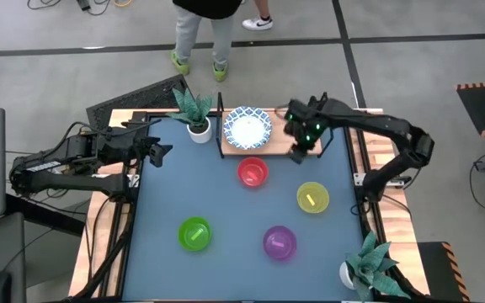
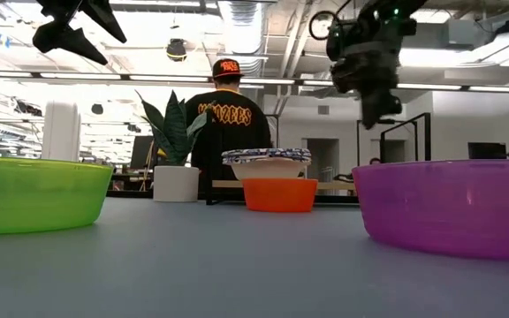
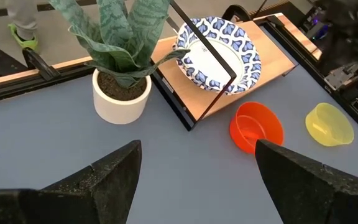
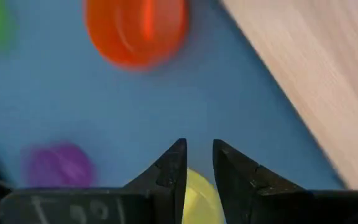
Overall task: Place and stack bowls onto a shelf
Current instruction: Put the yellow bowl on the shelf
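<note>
A white bowl with a blue patterned rim [image 1: 247, 128] [image 3: 219, 53] sits on the left part of the wooden shelf [image 1: 278, 145]; whether more are stacked under it does not show. The red bowl [image 1: 253, 172], yellow bowl [image 1: 312, 198], green bowl [image 1: 194, 233] and purple bowl [image 1: 279, 241] stand on the blue-grey table. My right gripper [image 1: 300, 153] [image 4: 197, 155] hovers above the shelf's right end, fingers only a narrow gap apart, holding nothing. My left gripper [image 1: 160, 151] [image 3: 194, 162] waits wide open and raised near the table's left edge.
A potted plant [image 1: 196, 114] stands just left of the shelf, and another plant [image 1: 369, 265] is at the table's near right corner. A person [image 2: 228, 124] stands beyond the far edge. The shelf's thin black frame [image 3: 210, 59] rises over the board.
</note>
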